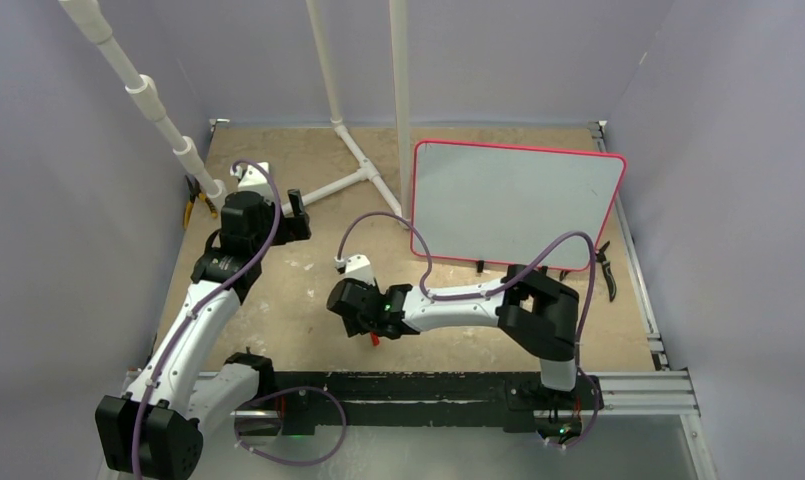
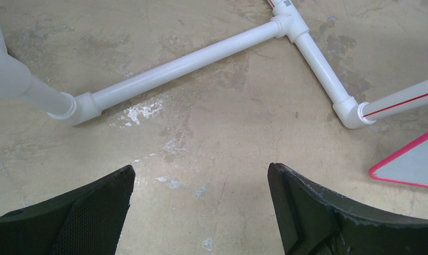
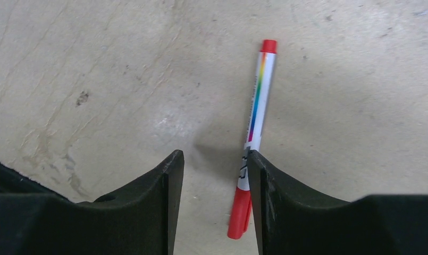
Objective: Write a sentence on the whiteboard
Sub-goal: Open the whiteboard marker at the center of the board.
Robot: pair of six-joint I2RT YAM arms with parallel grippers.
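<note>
The whiteboard [image 1: 513, 205], white with a thin red-pink frame, stands at the back right, and one corner of it [image 2: 413, 164] shows in the left wrist view. No sentence is in view on its face. A white marker [image 3: 257, 101] with a rainbow stripe and red cap lies flat on the table. My right gripper [image 3: 214, 155] is low over it and open. The capped end lies between the jaws against the right finger [image 3: 265, 186], with a gap to the left finger. From above, only the marker's red tip [image 1: 374, 339] shows under that gripper [image 1: 361, 322]. My left gripper [image 2: 201, 169] is wide open over bare table.
A white PVC pipe frame [image 1: 353, 165] lies on the table and rises at the back, and it runs just beyond the left gripper [image 2: 185, 64]. A black tool [image 1: 608, 265] lies right of the board. A yellow-handled tool [image 1: 190, 210] sits by the left wall.
</note>
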